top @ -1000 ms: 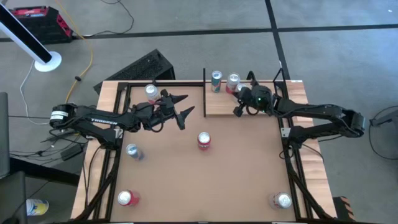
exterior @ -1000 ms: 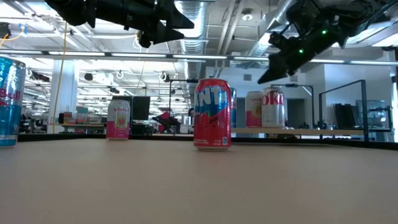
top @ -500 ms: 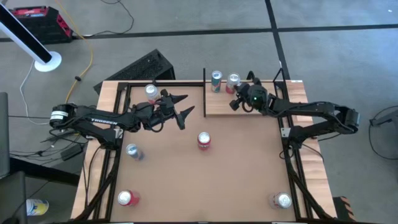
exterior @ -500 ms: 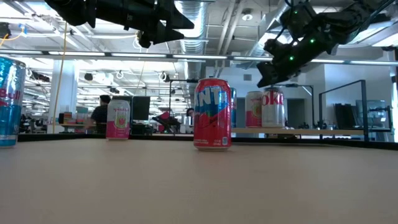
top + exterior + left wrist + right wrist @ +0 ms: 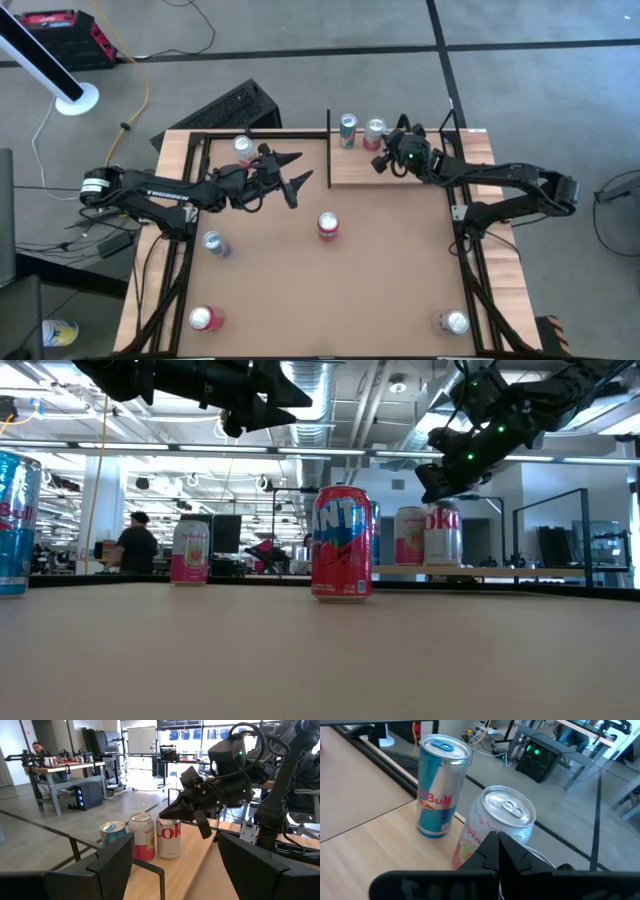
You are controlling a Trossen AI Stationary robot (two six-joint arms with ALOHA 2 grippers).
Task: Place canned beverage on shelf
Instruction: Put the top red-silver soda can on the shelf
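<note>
Your right gripper [image 5: 380, 165] closed, empty, above shelf [image 5: 350, 170] cans [image 5: 168, 837]. Your left gripper [image 5: 300, 170] open, empty, above table [image 5: 380, 260].

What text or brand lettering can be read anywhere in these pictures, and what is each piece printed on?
"Red Bull", partly hidden: blue and silver can on the shelf.
"oke", script cut at the left: silver can on the shelf.
"ANT", cut off at both sides: red can at the middle of the table.
"TROSSEN": left arm, barely legible.
Pink cans' lettering: too blurred to read.
</note>
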